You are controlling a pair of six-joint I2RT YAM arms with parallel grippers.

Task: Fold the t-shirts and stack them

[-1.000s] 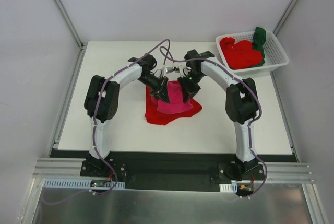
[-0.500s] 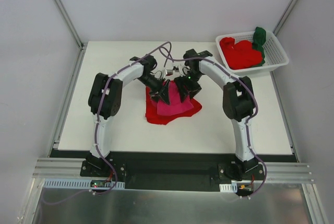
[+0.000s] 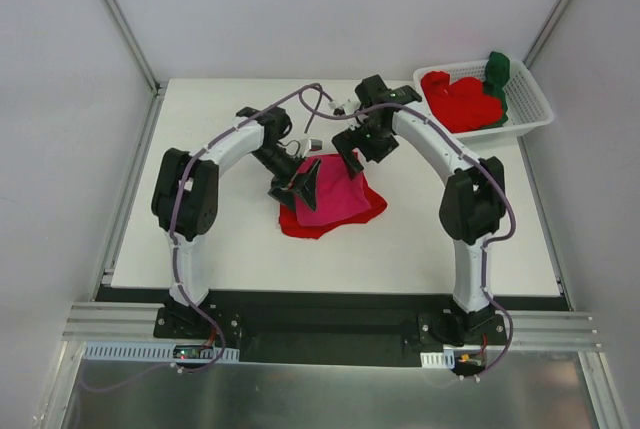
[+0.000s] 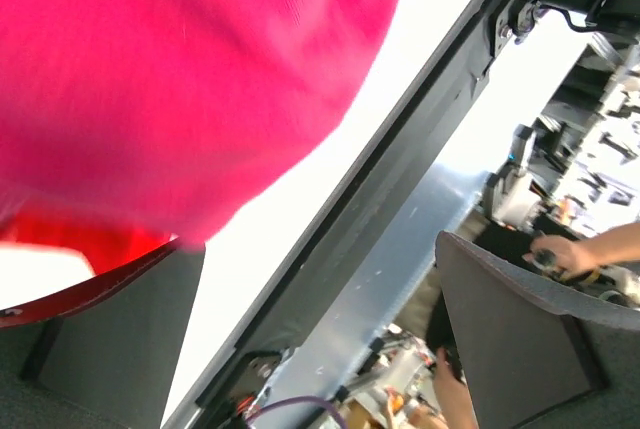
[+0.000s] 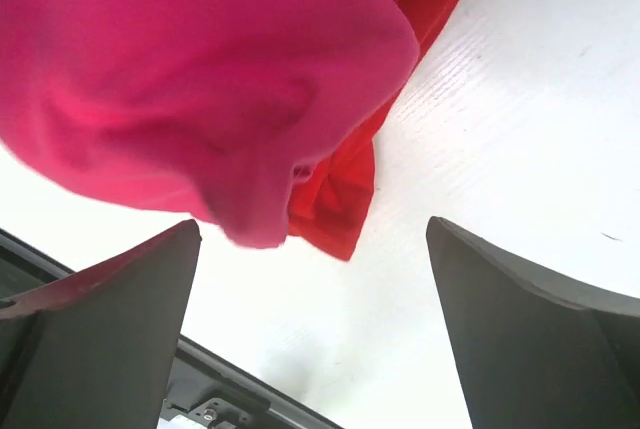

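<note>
The magenta-pink t-shirt (image 3: pixel 335 199) lay as a compact patch on top of a bright red t-shirt (image 3: pixel 298 221), whose cloth showed around it at the left, near and right sides. Both were in the middle of the white bench (image 3: pixel 200 129). The left tool (image 3: pixel 298 183) hung at the pink shirt's left edge, its jaws spread wide with nothing between them. The right tool (image 3: pixel 353 149) stood over the shirt's far edge, jaws likewise wide apart and empty. At the bench's far right corner sat a white slotted basket (image 3: pixel 535 109) holding more red t-shirts (image 3: pixel 460 101) and a dark green t-shirt (image 3: pixel 497 69) at its far rim.
</note>
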